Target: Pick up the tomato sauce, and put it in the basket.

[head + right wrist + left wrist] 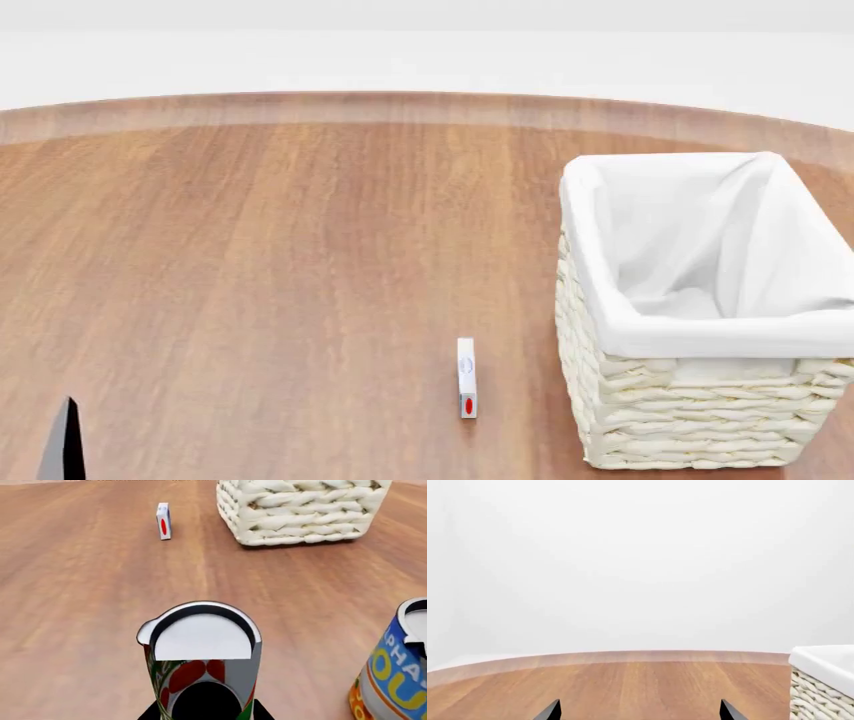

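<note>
Between right gripper (207,714) fingers, seemingly gripped — tomato sauce (200,680): red-green label, silver-white top; left gripper (639,711) spread, empty.

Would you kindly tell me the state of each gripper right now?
Left gripper: open, holding nothing.
Right gripper: around the tomato sauce; grip cannot be told.

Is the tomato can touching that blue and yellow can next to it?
Apart. The right wrist view shows bare wooden table between the tomato sauce and the blue and yellow can, a plain gap.
</note>
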Controlling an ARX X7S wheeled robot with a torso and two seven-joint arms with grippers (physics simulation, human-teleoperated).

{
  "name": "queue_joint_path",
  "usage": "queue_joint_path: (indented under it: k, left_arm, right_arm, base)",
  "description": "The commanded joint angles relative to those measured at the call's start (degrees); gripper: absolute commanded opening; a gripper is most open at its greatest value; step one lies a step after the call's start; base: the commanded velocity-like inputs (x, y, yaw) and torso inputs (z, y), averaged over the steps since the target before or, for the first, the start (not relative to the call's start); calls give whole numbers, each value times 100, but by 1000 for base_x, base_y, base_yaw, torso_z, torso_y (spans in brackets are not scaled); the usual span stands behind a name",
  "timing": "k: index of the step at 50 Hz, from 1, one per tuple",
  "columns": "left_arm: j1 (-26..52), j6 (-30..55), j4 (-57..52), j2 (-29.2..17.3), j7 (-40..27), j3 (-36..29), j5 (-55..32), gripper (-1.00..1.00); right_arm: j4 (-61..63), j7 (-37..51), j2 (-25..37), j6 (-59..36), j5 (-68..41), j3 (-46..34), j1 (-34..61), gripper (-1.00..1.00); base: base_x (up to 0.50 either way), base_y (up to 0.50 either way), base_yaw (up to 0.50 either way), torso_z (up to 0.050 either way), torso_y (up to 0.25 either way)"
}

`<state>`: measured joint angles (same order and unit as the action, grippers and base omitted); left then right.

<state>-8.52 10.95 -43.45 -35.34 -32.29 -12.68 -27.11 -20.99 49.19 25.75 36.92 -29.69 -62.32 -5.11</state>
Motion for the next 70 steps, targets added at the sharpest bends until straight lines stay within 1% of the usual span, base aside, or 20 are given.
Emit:
queue_joint_path:
  k: [1, 13, 19, 24, 35, 37, 39, 44, 46, 53, 58, 59, 61, 67, 68, 69, 70]
  left_arm:
    - [-28, -27, 6, -8, -9, 4, -7, 100]
    - [-118, -77, -9, -51, -30, 47, -2, 100]
    - [-196, -123, -23, -78, -39, 88, -18, 100]
    - [-224, -136, -12, -96, -44, 93, 9, 100]
    - [-220, -187, 61, -75, -23, 69, 23, 100]
    - [-183, -156, 89, -73, -30, 63, 23, 100]
    - [-174, -164, 94, -75, -21, 70, 3, 100]
    - [-141, -134, 80, -81, -33, 65, -8, 100]
    - [-165, -173, 98, -88, -22, 92, -26, 100]
    - [-160, -166, 106, -83, -14, 60, -28, 100]
    - [-181, -177, 91, -112, -16, 87, -42, 100]
    - [-178, -168, 88, -116, -21, 81, -30, 100]
    - [-176, -163, 105, -111, -11, 55, -17, 100]
    - [-172, -151, 112, -110, 4, 27, -41, 100]
    - [-180, -161, 109, -113, 6, 28, -37, 100]
    - [-179, -164, 112, -113, 6, 31, -43, 100]
    - [-177, -168, 120, -112, 11, 29, -44, 100]
  right_arm:
    - [333, 142, -30, -355, 252, -46, 114, -100]
    - [1232, 377, -74, -1314, 412, -227, 549, -100]
    - [1436, 423, -111, -1768, 388, -276, 772, -100]
    - [1668, 475, -53, -2066, 301, -239, 950, -100]
    - [2523, 585, 183, -3021, 24, -170, 1559, -100]
    - [2684, 639, 226, -3323, 109, -219, 1746, -100]
    - [2766, 532, 253, -3283, -24, -172, 1794, -100]
    - [3110, 624, 390, -3833, -64, -159, 2156, -100]
    - [3216, 548, 409, -3862, -160, -144, 2214, -100]
    - [3193, 327, 408, -4177, -267, -155, 2561, -100]
    - [3258, 164, 528, -4284, -627, 51, 2793, -100]
    - [3229, 161, 538, -4523, -834, 67, 2868, -100]
    - [3178, -69, 573, -4410, -937, 114, 2915, -100]
    - [3420, -18, 699, -4900, -932, 64, 3280, -100]
    - [3483, -173, 731, -4937, -1034, 37, 3319, -100]
    - [3600, 20, 761, -5061, -849, -2, 3379, -100]
    - [3605, 23, 762, -5064, -849, -2, 3378, -100]
  base:
    - [0, 0, 0, 0, 0]
    - [0, 0, 0, 0, 0]
    - [0, 0, 0, 0, 0]
    - [0, 0, 0, 0, 0]
    - [0, 0, 0, 0, 0]
    - [0, 0, 0, 0, 0]
    - [0, 0, 0, 0, 0]
    - [0, 0, 0, 0, 2]
    - [0, 0, 0, 0, 0]
    - [0, 0, 0, 0, 0]
    - [0, 0, 0, 0, 0]
    - [0, 0, 0, 0, 0]
    - [0, 0, 0, 0, 0]
    - [0, 0, 0, 0, 0]
    - [0, 0, 0, 0, 0]
    - [0, 0, 0, 0, 0]
    - [0, 0, 0, 0, 0]
